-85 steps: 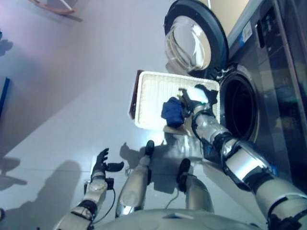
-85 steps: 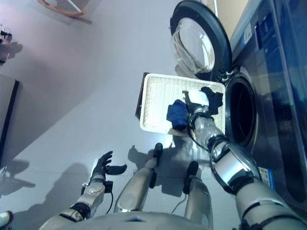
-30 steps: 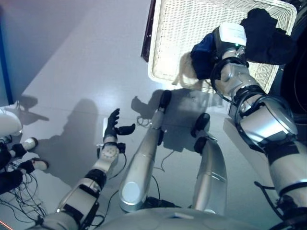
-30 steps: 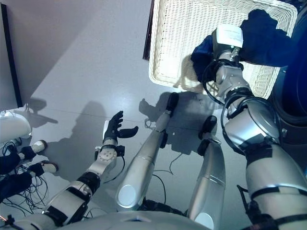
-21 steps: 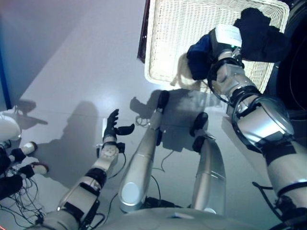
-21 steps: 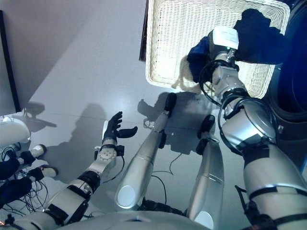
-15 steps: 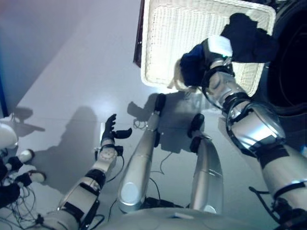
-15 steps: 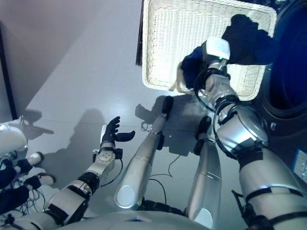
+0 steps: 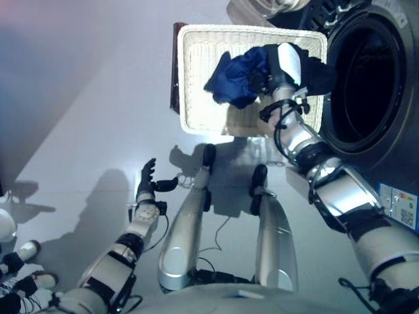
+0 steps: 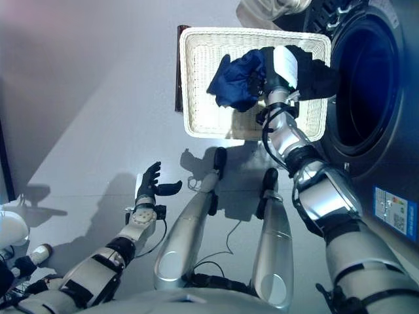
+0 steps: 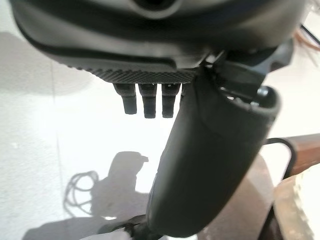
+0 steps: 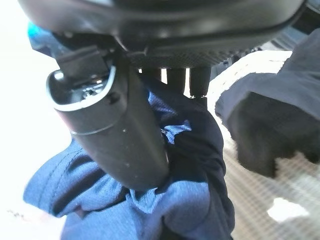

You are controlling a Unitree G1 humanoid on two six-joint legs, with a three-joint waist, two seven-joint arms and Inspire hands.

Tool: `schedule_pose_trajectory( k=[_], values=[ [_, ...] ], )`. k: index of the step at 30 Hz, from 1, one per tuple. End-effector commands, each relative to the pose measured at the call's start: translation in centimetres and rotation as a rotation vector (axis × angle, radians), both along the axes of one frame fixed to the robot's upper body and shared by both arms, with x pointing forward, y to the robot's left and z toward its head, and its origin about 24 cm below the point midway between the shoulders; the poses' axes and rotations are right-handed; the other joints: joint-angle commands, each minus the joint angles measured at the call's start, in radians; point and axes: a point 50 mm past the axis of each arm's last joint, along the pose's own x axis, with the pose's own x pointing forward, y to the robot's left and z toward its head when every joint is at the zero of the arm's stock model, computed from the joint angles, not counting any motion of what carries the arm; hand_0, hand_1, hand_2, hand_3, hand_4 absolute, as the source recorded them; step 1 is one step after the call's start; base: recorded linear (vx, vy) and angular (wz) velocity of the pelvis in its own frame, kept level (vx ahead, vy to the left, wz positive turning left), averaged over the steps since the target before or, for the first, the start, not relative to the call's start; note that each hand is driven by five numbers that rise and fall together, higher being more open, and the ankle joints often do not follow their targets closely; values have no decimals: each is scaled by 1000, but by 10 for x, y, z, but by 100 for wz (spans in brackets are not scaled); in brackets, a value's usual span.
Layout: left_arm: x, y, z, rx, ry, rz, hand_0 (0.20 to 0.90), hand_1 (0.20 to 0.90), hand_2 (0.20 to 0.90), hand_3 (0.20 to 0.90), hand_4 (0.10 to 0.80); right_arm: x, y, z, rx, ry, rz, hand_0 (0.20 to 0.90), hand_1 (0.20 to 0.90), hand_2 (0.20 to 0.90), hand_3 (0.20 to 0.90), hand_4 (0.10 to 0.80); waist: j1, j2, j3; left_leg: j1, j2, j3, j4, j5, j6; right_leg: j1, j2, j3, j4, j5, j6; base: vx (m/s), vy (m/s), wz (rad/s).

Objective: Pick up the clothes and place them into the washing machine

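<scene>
A white wicker basket stands beside the washing machine's open drum. My right hand, with a white cover, is shut on a blue cloth and holds it bunched over the basket's middle. In the right wrist view the thumb presses into the blue cloth. A black cloth lies at the basket's corner nearest the drum and also shows in the right wrist view. My left hand hangs open low over the floor, away from the basket; it also shows in the left wrist view.
The basket rests on a low dark brown box. The machine's round door stands open behind the basket. Pale floor spreads out to the left.
The camera has moved, so the whole picture has shifted. The blue cloth was by the basket's near rim and is now bunched in my right hand over its middle. The left hand has moved slightly lower.
</scene>
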Motion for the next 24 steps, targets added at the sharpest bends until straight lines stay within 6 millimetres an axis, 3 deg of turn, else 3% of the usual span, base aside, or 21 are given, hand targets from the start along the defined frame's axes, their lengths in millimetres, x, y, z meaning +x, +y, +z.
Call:
schedule_pose_trajectory(
  k=[1, 7, 8, 12, 15, 24],
  values=[
    [-31, 17, -21, 36, 72, 76, 900, 900, 900, 900, 800, -12, 13, 39, 251, -233, 131, 300, 300, 300, 300, 400, -3, -2, -86, -13, -38, 41, 11, -59, -19, 59, -6, 20, -156, 122, 36, 14, 13, -14],
    [-44, 16, -30, 16, 120, 71, 900, 900, 900, 900, 800, -19, 1, 23, 691, -241, 147, 300, 300, 300, 300, 400, -17, 30, -113, 20, -38, 55, -5, -60, -16, 76, -7, 28, -159, 118, 36, 15, 23, -10],
    [-49, 14, -35, 9, 141, 60, 900, 900, 900, 900, 800, -20, -3, 13, 859, -236, 153, 300, 300, 300, 300, 400, -21, 43, -119, 34, -41, 56, -9, -62, -16, 86, -11, 30, -155, 111, 37, 27, 25, -7],
    [-56, 12, -41, 1, 177, 58, 900, 900, 900, 900, 800, -25, -5, 2, 1046, -246, 177, 300, 300, 300, 300, 400, -27, 61, -130, 45, -44, 61, -15, -64, -14, 89, -12, 37, -154, 108, 37, 19, 42, -9],
    [-61, 7, -45, -19, 201, 47, 900, 900, 900, 900, 800, -28, -10, -13, 1301, -275, 173, 300, 300, 300, 300, 400, -29, 86, -137, 45, -49, 69, -19, -65, -11, 83, -13, 47, -156, 113, 39, -2, 53, -5],
    [-62, -16, -49, -82, 205, -1, 900, 900, 900, 900, 800, -33, -25, -22, 1729, -473, 145, 300, 300, 300, 300, 400, -30, 152, -129, 26, -65, 96, -11, -75, -5, 47, -27, 78, -147, 114, 48, -7, 73, -8]
  ],
)
